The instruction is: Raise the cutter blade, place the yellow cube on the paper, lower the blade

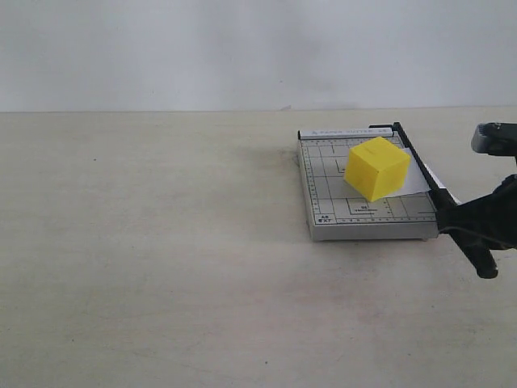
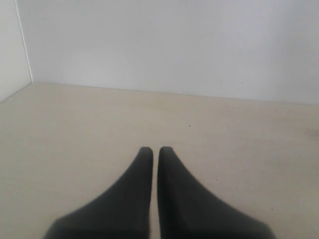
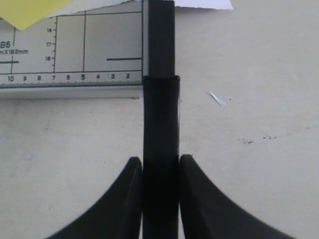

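Note:
The yellow cube (image 1: 376,168) rests on the white paper (image 1: 422,179), which lies on the grey gridded cutter board (image 1: 339,202) and sticks out past its right edge. The cutter blade (image 1: 416,162) lies low along that right edge, over the paper. My right gripper (image 1: 452,220) is shut on the blade's thick black handle (image 3: 160,124), one finger on each side, just off the board's front corner. In the right wrist view a corner of the cube (image 3: 30,10) and the paper's edge (image 3: 204,4) show. My left gripper (image 2: 155,149) is shut on nothing over bare table, out of the exterior view.
The beige table (image 1: 161,242) runs wide to the left of the board, ending at a white wall (image 1: 242,48) behind. A tiny white paper scrap (image 3: 217,99) and faint dark marks (image 3: 254,140) lie on the table beside the handle.

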Controlling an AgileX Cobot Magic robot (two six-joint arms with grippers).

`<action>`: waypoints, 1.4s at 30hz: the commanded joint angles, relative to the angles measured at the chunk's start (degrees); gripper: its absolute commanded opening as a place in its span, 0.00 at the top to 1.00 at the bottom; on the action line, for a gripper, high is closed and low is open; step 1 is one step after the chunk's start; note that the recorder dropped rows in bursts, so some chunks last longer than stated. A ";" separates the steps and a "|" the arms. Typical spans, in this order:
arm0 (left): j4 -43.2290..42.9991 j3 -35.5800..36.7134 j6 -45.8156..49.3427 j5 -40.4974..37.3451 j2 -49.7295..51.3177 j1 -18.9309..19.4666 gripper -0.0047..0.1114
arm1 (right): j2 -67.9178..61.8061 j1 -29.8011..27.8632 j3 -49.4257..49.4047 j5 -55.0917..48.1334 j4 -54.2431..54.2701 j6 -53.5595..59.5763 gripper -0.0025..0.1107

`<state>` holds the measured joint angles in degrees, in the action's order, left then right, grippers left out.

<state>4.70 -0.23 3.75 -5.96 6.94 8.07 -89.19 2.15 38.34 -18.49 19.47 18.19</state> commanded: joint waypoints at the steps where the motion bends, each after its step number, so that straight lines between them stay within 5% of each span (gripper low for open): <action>1: -0.06 0.23 -0.46 0.16 -0.22 -0.34 0.92 | -2.58 0.09 -1.19 -4.85 -0.39 0.74 0.94; 9: -0.06 0.23 -0.46 0.16 -0.22 -0.34 0.92 | -2.58 0.09 -1.08 -4.74 -0.15 0.56 0.51; 16: -0.06 0.23 -0.46 0.16 -0.22 -0.34 0.92 | 2.61 0.09 -0.36 -5.81 -1.03 0.31 0.48; 21: -0.06 0.23 -0.46 0.16 -0.22 -0.34 0.92 | 11.65 0.09 3.94 -15.69 -5.30 -4.03 0.48; 26: -0.06 0.23 -0.46 0.16 -0.22 -0.34 0.92 | 22.19 0.09 7.45 -22.97 -7.71 -7.93 0.51; 31: -0.06 0.23 -0.46 0.16 -0.22 -0.34 0.92 | 33.39 0.09 6.89 -20.14 -7.05 -10.16 0.98; 42: -0.27 0.23 -0.46 -0.13 -6.94 -0.34 0.92 | 78.45 4.47 -19.95 15.08 8.15 12.39 0.98</action>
<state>4.57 -0.23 3.75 -5.96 1.87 8.07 -17.88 6.05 25.12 -9.59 25.91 26.56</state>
